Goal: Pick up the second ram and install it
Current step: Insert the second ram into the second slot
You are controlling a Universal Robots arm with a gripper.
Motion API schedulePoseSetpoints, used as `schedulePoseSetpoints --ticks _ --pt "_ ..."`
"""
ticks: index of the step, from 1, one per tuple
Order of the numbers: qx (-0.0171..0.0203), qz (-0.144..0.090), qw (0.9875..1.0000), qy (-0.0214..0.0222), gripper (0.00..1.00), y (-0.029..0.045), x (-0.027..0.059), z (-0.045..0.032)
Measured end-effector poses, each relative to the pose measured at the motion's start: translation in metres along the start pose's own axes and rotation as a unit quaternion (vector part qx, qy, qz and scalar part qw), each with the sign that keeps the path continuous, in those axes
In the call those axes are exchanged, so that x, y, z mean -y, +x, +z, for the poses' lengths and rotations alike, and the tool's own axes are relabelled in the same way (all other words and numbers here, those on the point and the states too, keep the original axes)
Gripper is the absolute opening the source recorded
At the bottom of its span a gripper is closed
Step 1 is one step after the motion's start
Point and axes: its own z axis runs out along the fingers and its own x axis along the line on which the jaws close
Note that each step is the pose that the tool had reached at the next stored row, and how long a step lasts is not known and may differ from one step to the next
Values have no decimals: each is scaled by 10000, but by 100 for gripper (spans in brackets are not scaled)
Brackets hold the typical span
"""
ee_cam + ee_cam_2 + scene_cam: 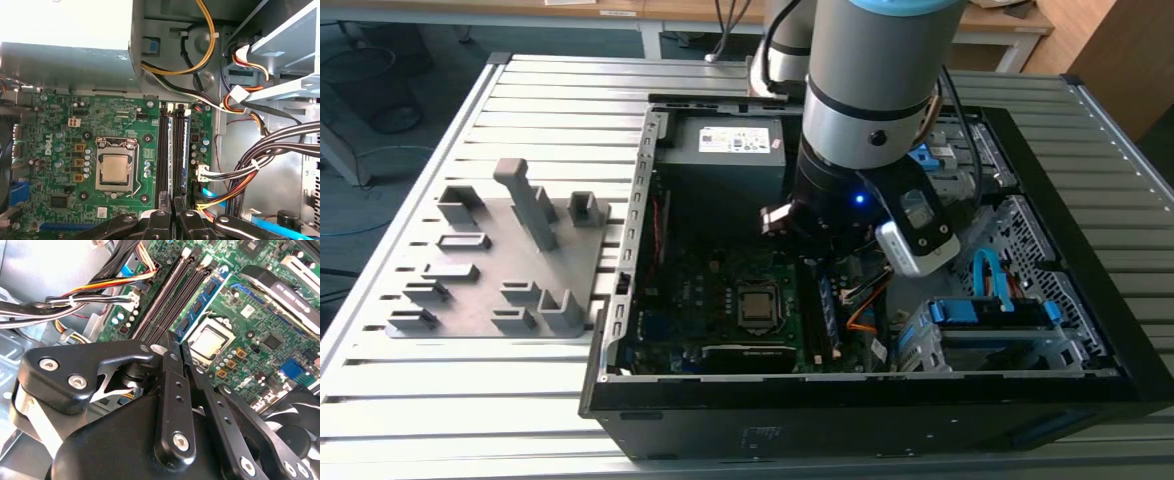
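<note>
Grey fixture [494, 262] sat on the desk at the exterior view's left, with no stick in it that I could see. The end effector [172, 342] was closed on nothing, hovering over the slots. The ram [202, 302] stood in the slot beside the CPU [210, 342]. Looked like the seating step to me. It'd need a square, straight-down push.

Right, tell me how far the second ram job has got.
Done: the second ram stands in a slot on the motherboard, clear of the gripper. In hand: nothing that I can see; the gripper is shut and hangs over the neighbouring slots. Left: I cannot tell whether the stick is fully latched.
</note>
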Motion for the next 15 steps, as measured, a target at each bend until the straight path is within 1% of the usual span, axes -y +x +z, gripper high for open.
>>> schedulePoseSetpoints --ticks 7,11,12,14,15 --pt "4 162 9999 10 14 0 0 2" --pt "0 187 9998 7 14 1 0 4" --pt "-24 188 9998 -3 14 1 0 6" --pt "-94 193 9998 -7 14 -1 0 12" --pt "-107 203 9997 -5 14 -1 0 12"
